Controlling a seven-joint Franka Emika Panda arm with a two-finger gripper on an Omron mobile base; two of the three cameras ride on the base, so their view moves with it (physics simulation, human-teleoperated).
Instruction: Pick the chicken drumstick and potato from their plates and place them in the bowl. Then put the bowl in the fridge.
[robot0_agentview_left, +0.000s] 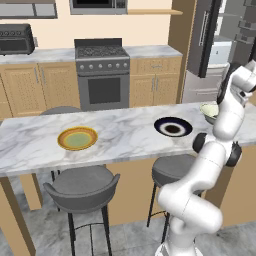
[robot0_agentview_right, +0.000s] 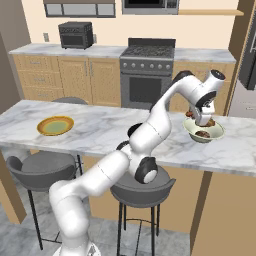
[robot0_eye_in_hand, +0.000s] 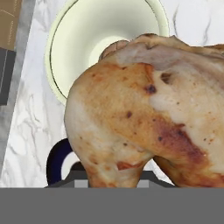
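Gripper (robot0_agentview_right: 203, 121), right of frame: I have it clamped on the chicken drumstick (robot0_eye_in_hand: 144, 109), hung directly above the bowl (robot0_agentview_right: 203, 133) so release drops it inside. Dark lump in bowl, likely potato (robot0_agentview_right: 202, 133). Yellow plate (robot0_agentview_right: 55, 125), left, bare.

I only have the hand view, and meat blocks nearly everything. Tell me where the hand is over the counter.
Observer: The gripper holds the chicken drumstick just above the bowl, toward the right end of the counter.
Operator: Report the plates.
Observer: Both are bare: the yellow plate far to the left, the navy plate beside the bowl.
Operator: Check where the bowl goes next.
Observer: The fridge stands open beyond the counter's right end.
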